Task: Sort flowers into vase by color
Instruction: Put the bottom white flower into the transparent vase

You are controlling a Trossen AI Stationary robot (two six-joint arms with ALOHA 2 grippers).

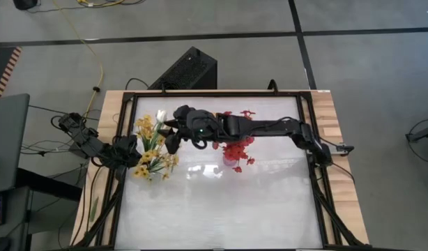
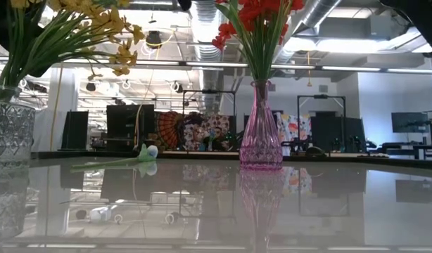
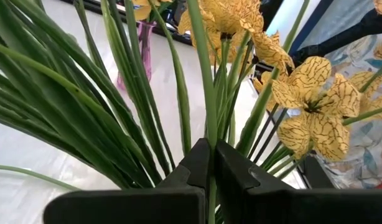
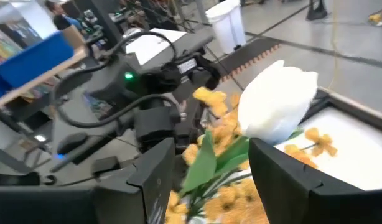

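Observation:
Yellow blossom sprays [image 1: 151,150] stand in a clear glass vase [image 2: 8,126] at the table's left. Red sprays [image 1: 236,148] stand in a pink vase [image 2: 260,133] near the middle. My left gripper [image 3: 211,146] is at the yellow bunch, shut on a white tulip's stem. My right gripper [image 4: 211,165] reaches across the table above the yellow flowers, part open around the white tulip [image 4: 275,109], which also shows in the high view as white tulip [image 1: 160,116]. A second white tulip [image 2: 149,151] lies flat on the table's far left part. My left gripper pinches the white tulip's green stem [image 3: 209,127] between its two fingers, well below the blossoms. The fingers lie across the stem, which stands upright among the other stems. My right gripper has the white tulip's stem and leaf [image 4: 206,158] just below the bud between its two fingers. The bud sticks out past the fingertips, above the yellow flowers.
A dark frame [image 1: 311,174] runs around the glossy white tabletop [image 1: 221,209]. My right arm [image 1: 270,127] spans the table's far half, over the red flowers. A black box [image 1: 189,70] and cables lie on the floor beyond the far edge.

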